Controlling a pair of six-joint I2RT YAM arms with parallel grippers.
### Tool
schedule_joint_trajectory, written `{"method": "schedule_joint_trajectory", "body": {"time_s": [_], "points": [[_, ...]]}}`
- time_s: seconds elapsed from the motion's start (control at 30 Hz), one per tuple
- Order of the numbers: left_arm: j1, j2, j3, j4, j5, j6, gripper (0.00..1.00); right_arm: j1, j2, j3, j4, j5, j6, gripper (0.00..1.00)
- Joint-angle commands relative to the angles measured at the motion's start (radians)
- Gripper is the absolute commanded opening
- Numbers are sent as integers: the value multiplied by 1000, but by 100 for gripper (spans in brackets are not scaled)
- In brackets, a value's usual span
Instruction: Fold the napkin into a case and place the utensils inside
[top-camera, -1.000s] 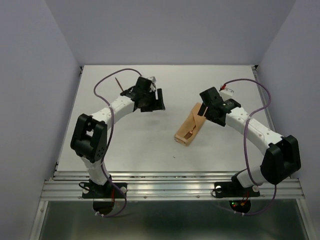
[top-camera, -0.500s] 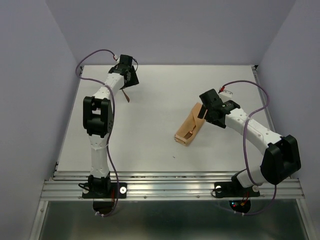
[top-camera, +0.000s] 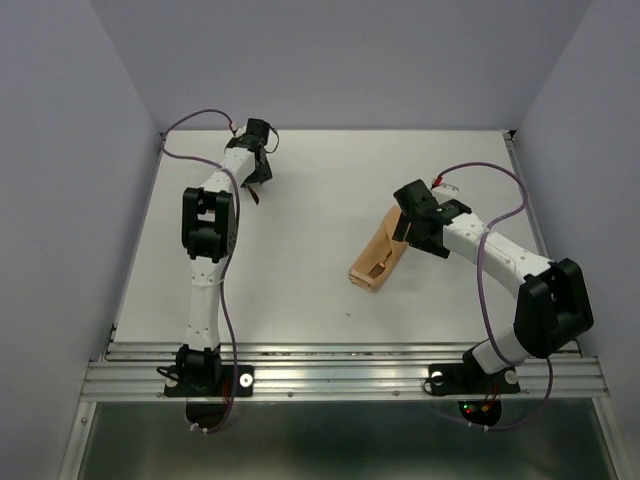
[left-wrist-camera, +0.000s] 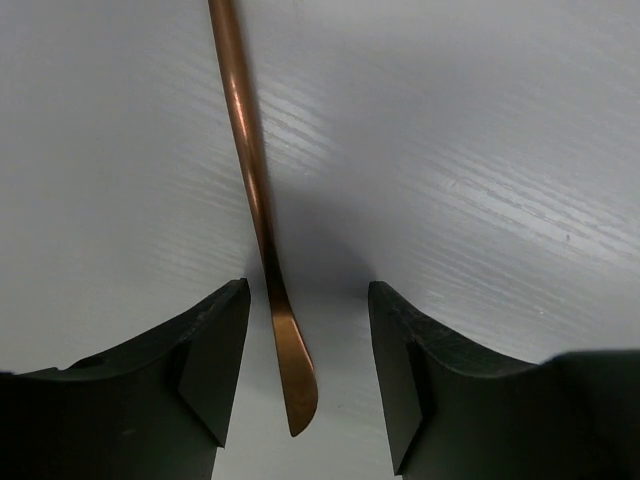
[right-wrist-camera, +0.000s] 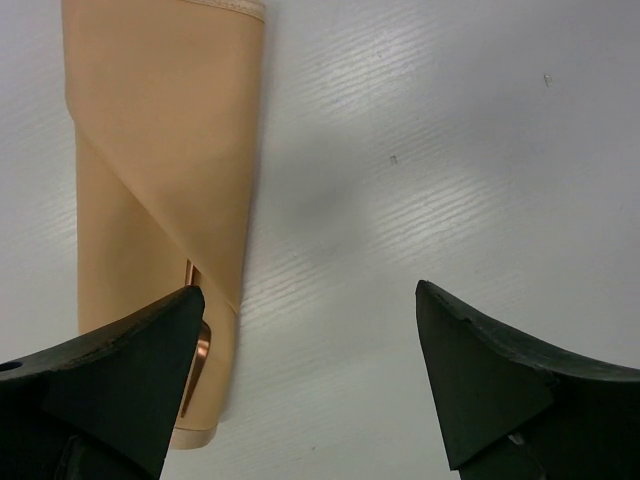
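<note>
Left gripper (left-wrist-camera: 308, 305) sat narrowly open astride a utensil (left-wrist-camera: 248, 170) running toward 12 o'clock. Right gripper (right-wrist-camera: 308, 300) was spread wide, with the case (right-wrist-camera: 160, 150) at 10 o'clock.

A white counter (top-camera: 300, 300) sits boxed in by pale lavender walls (top-camera: 60, 180) at 9, 12 and 3 o'clock. A ribbed aluminium rail (top-camera: 340, 378) runs along its 6 o'clock edge, above a darker glossy panel (top-camera: 330, 440). A tiny dark speck (top-camera: 348, 314) marks the surface toward 6 o'clock of centre.
</note>
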Motion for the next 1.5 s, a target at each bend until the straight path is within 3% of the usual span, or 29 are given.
{"method": "schedule_joint_trajectory", "body": {"time_s": [0.0, 0.23, 0.37, 0.43, 0.47, 0.53, 0.57, 0.67, 0.9, 1.07, 1.3, 1.47], "points": [[18, -13, 11, 0, -58, -15, 62, -1, 20, 29, 14, 19, -16, 92], [49, 5, -26, 27, 14, -23, 58, -1, 41, 31, 17, 16, -17, 92], [58, 53, -2, 15, 49, -12, 46, -1, 43, 34, 17, 16, -14, 92], [64, 64, 21, 4, 66, -7, 35, -1, 41, 34, 18, 16, -12, 92], [66, 67, 26, 7, 69, -3, 19, -1, 38, 32, 17, 16, -14, 92], [70, 65, 29, 4, 83, 0, 2, -1, 37, 32, 15, 16, -12, 92], [70, 64, 27, 4, 86, 5, 0, -1, 34, 29, 17, 17, -12, 92], [70, 10, -8, 21, 118, 28, 0, -1, 25, 25, 17, 16, -8, 92], [-5, -246, -334, 171, 160, 128, 0, -10, 26, 20, 27, 0, -12, 92], [-74, -381, -486, 201, 179, 165, 0, -56, 32, 26, 66, -44, -48, 92], [-158, -525, -675, 251, 273, 160, 0, -218, 135, 109, 126, -177, -129, 92], [-221, -564, -734, 277, 321, 154, 0, -306, 281, 254, 133, -185, -154, 92]]}}
